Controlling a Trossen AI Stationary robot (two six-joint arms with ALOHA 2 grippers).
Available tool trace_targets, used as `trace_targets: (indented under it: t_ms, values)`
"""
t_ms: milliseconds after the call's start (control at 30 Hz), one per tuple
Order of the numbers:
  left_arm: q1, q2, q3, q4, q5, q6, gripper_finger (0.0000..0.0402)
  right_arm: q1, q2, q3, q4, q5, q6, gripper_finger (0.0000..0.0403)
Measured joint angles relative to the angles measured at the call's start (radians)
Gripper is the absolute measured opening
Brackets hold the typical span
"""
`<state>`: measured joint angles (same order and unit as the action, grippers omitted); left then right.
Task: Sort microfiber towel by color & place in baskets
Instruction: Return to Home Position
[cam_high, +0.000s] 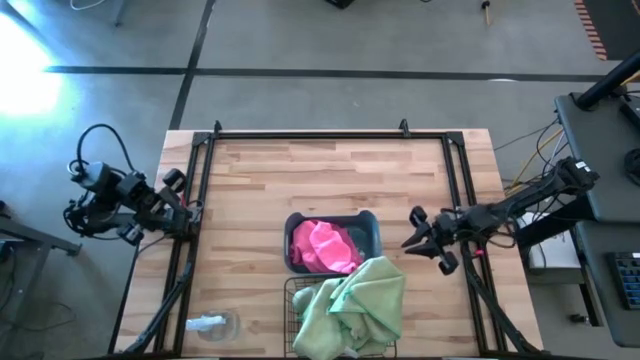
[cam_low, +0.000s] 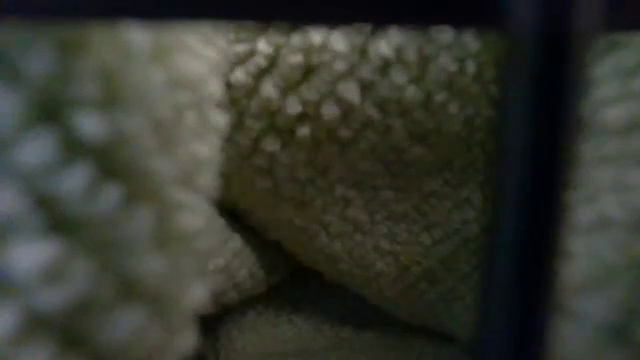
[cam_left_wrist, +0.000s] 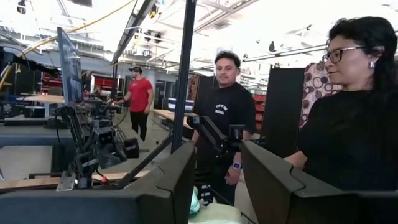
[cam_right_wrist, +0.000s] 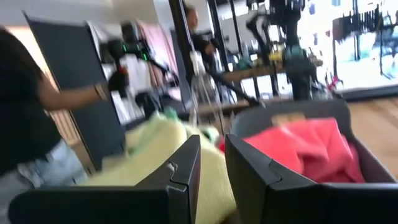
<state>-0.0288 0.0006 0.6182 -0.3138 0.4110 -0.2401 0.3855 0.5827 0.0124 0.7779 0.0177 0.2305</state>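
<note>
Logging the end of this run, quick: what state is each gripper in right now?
Left gripper: open, holding nothing.
Right gripper: open, holding nothing.

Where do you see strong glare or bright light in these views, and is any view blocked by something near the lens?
High view: a bright glare patch on the floor at the top left. Low view: dim, filled by the green towel and a dark upright bar. Left wrist view: ceiling lights glare overhead. Right wrist view: bright windows beyond.
</note>
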Motion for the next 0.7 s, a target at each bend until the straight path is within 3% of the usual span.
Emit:
trace_targets:
  t_ms: [233, 700]
  values:
    - [0.0, 0.0, 0.003, 0.04, 0.0, 0.0, 0.0116, 0.0, 0.002, 0.0, -0.142, 0.0, -0.008, 0.0068]
    - [0.0, 0.0, 0.002, 0.103, 0.0, -0.004, 0.0116, 0.0, 0.002, -0.002, -0.146, 0.001, -0.003, 0.0068]
